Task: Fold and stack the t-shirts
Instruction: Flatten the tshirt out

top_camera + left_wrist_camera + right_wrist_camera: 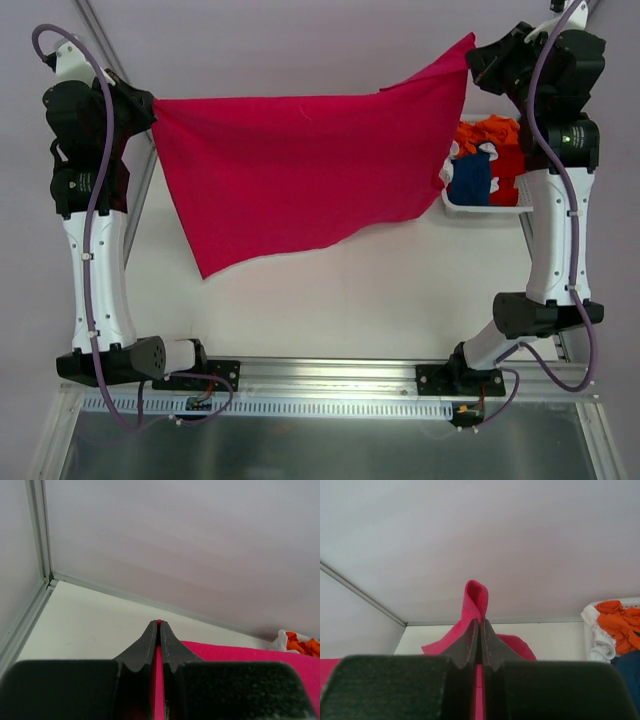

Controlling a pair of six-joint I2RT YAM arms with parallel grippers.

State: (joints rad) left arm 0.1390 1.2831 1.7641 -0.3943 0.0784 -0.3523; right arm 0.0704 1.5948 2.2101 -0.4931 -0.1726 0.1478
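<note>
- Tabletop (350,300): pale, flat surface; both arm bases are bolted at its near edge, and a wall rises behind its far edge
- Crimson-pink t-shirt (300,170): held up and stretched as a broad sheet between the two tools, above the far half of the tabletop; its top edge runs from the left tool across to the right tool, which is the higher of the two in the top view; its lower edge slants, with the lowest corner hanging on the left side; whether that corner touches the tabletop cannot be told
- Left arm (95,260): white and black, reaching away from its base to the shirt's left top corner
- Right arm (555,230): white and black, reaching to the shirt's right top corner, just beside the basket
- Basket (480,207): white plastic, at the far right of the tabletop, partly hidden behind the right arm and the shirt's edge
- Orange t-shirt (490,130): crumpled, at the back of the basket
- Red t-shirt (510,165): crumpled in the basket, beside the orange one
- Dark blue t-shirt (468,178): bunched at the front left of the basket
- Left tool (159,625): fingers pressed together, pinching a thin edge of the crimson-pink cloth
- Right tool (479,622): fingers clamped on the same shirt, a loop of cloth standing up above the tips
</note>
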